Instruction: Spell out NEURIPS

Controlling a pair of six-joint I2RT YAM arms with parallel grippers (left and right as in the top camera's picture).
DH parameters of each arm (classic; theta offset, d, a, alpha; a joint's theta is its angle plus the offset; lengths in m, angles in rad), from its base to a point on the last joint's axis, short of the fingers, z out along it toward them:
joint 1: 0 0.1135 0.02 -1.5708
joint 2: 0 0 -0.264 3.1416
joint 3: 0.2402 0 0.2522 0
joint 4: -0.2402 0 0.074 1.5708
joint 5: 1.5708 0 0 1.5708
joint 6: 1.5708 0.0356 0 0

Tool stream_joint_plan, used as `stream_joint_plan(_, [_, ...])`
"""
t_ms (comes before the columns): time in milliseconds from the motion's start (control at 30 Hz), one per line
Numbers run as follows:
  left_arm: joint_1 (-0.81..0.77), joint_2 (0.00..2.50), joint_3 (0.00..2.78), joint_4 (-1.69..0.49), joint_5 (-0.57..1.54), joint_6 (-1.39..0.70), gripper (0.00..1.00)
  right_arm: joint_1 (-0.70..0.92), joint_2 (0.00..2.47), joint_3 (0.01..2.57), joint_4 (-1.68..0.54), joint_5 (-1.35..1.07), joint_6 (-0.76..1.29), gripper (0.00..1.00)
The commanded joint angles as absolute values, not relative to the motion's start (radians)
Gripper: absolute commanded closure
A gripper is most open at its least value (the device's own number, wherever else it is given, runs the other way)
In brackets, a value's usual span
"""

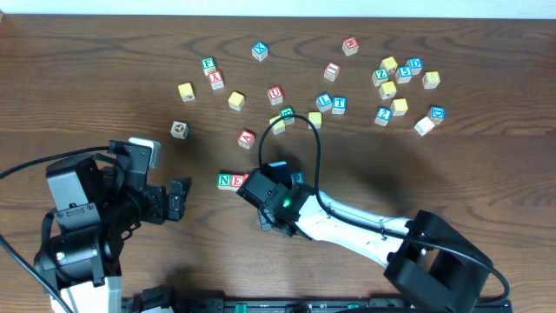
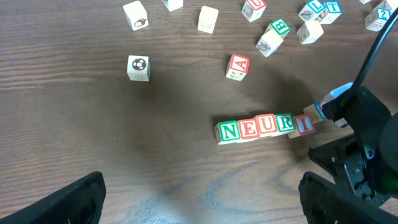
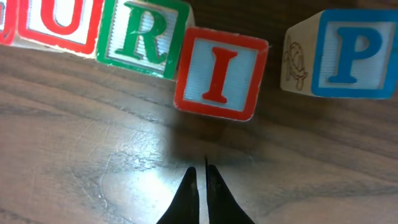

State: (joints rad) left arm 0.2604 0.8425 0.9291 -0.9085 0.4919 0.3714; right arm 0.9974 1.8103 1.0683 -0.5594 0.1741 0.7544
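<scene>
A row of letter blocks reads N, E, U, R, I in the left wrist view: green N [image 2: 229, 131], red E [image 2: 249, 128], red U [image 2: 268, 124], green R [image 2: 286, 122], red I [image 2: 305, 124]. In the right wrist view the I block [image 3: 219, 73] is slightly skewed against the R [image 3: 144, 36]. A blue P block [image 3: 348, 53] stands apart to its right. My right gripper [image 3: 203, 171] is shut and empty, its tips just short of the I block. It covers the row's right end in the overhead view [image 1: 271, 193]. My left gripper [image 2: 202, 205] is open and empty, left of the row.
Many loose letter blocks lie scattered across the far half of the table [image 1: 104, 78], such as a red A [image 1: 247, 137] and a red U [image 1: 275, 93]. A picture block [image 1: 179, 129] stands alone at the left. The right arm's black cable loops above the row.
</scene>
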Motion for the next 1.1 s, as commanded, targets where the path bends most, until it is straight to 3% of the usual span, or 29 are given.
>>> stream_joint_plan(0, [0.266, 0.841, 0.949, -0.904, 0.505, 0.389, 0.02, 1.006, 1.821, 1.063, -0.553, 0.218, 0.77, 0.99])
stream_joint_plan(1067, [0.266, 0.841, 0.949, -0.904, 0.505, 0.389, 0.02, 1.006, 1.846, 1.062, -0.5, 0.271, 0.743, 0.99])
